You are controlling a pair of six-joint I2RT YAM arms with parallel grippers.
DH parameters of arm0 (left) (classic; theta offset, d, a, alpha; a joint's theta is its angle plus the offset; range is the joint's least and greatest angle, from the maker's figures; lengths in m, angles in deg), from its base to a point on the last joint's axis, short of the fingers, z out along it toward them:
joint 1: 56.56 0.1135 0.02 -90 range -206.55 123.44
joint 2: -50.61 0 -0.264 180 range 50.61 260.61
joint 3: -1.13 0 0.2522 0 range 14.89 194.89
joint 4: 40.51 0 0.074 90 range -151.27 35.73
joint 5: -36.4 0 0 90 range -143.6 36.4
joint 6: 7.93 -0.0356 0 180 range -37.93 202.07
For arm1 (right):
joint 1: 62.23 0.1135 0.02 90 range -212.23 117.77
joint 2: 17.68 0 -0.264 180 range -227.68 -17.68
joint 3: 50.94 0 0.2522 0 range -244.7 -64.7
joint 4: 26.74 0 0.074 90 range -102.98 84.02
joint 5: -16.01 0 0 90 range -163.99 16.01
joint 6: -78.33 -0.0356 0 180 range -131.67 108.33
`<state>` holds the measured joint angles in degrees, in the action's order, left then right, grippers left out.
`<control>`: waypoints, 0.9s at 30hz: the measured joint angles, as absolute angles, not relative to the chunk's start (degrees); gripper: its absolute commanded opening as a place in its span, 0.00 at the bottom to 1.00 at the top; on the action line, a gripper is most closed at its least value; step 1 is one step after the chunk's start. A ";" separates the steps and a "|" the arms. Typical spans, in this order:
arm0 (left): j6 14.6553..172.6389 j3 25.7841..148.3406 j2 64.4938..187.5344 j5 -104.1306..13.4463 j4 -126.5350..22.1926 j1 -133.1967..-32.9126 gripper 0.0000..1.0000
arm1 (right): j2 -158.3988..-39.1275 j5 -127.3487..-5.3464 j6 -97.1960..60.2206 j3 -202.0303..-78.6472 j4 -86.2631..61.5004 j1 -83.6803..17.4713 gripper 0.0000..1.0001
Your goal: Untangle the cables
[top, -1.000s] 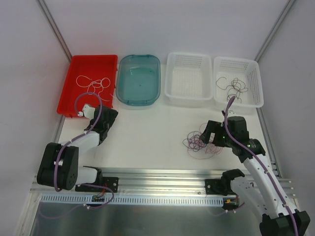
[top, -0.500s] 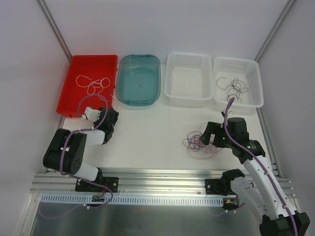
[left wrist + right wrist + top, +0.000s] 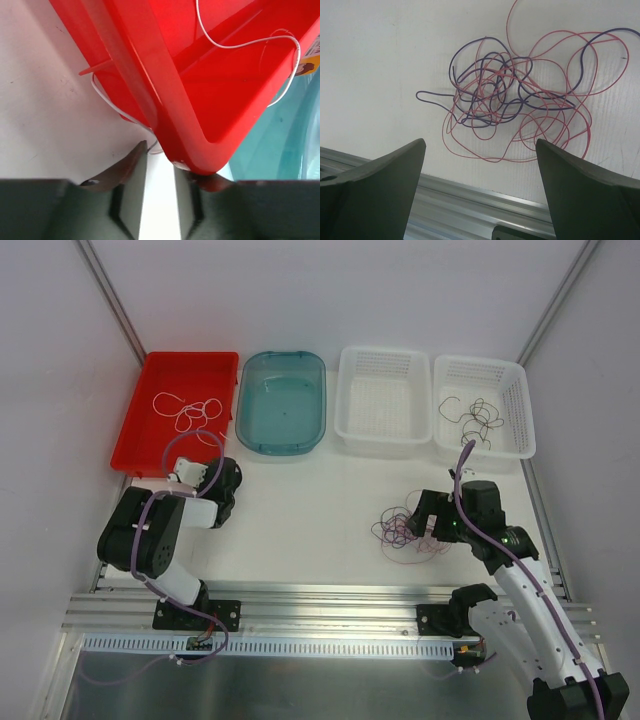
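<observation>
The cables (image 3: 405,530) are a loose clump of red-pink and dark purple strands (image 3: 515,100) on the white table. My right gripper (image 3: 420,512) hangs just right of the clump, and its jaws (image 3: 481,145) are open wide with nothing between them. My left gripper (image 3: 222,483) sits at the near right corner of the red tray (image 3: 130,430). Its jaws (image 3: 159,157) stand a narrow gap apart over bare table. A white strand (image 3: 112,102) runs along the tray's outer wall and ends by the left fingertip. More white strands (image 3: 190,412) lie inside the tray.
A teal tub (image 3: 245,430) stands right of the red tray, then a white basket (image 3: 340,390), then a second white basket (image 3: 525,420) holding dark strands (image 3: 475,418). An aluminium rail (image 3: 330,600) runs along the near table edge. The left arm is folded back on its base.
The left arm has swung its elbow forward and to the right, and its gripper has drawn off the tray's near edge to the corner while its jaws narrowed. The right arm has barely moved.
</observation>
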<state>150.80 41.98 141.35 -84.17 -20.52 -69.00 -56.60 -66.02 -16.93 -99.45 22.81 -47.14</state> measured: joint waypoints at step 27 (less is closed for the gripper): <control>141.51 49.04 109.11 -79.47 -52.73 -68.78 0.00 | -55.55 -66.04 -16.93 -99.51 23.40 -47.14 0.97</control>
